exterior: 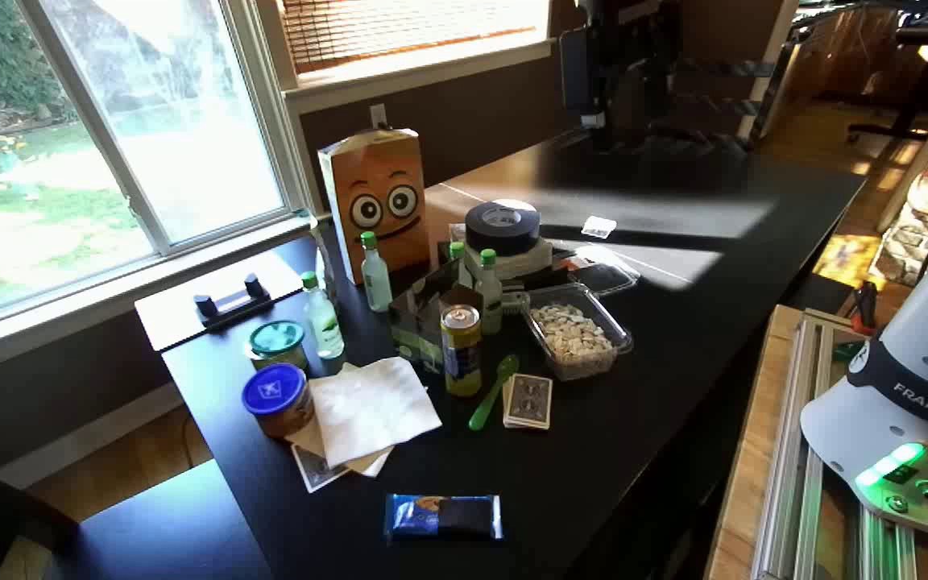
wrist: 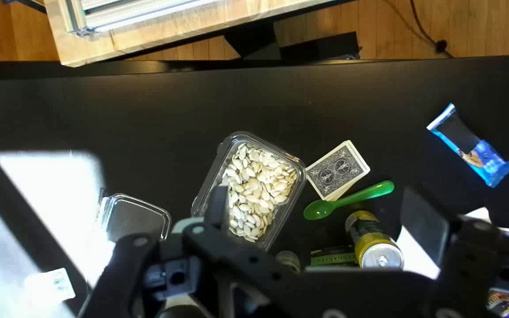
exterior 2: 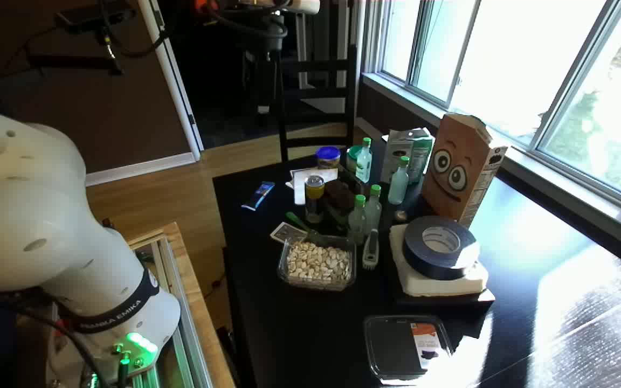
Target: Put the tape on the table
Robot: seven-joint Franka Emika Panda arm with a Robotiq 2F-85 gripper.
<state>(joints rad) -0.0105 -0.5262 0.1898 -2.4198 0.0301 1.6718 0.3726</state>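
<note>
Gripper [wrist: 321,215] nearest in wrist view, spread wide, nothing between its jaws; probably held high to clear the bottles [exterior 2: 363,164] and can [exterior 2: 314,198]. Tape [exterior 2: 439,263] sits well below the gripper, off to one side, flat on a pale slab [exterior 2: 423,286]; slab carries it, so it isn't directly on the desk [exterior 2: 316,334]. Flat seat reads stable. Guess: pick not yet done, tape needs moving onto the desk.

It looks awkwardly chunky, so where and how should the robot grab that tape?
Probably from above, pinching the ring wall of the tape on the side away from the orange carton: the roll lies flat on a white slab, its hole facing up.
</note>
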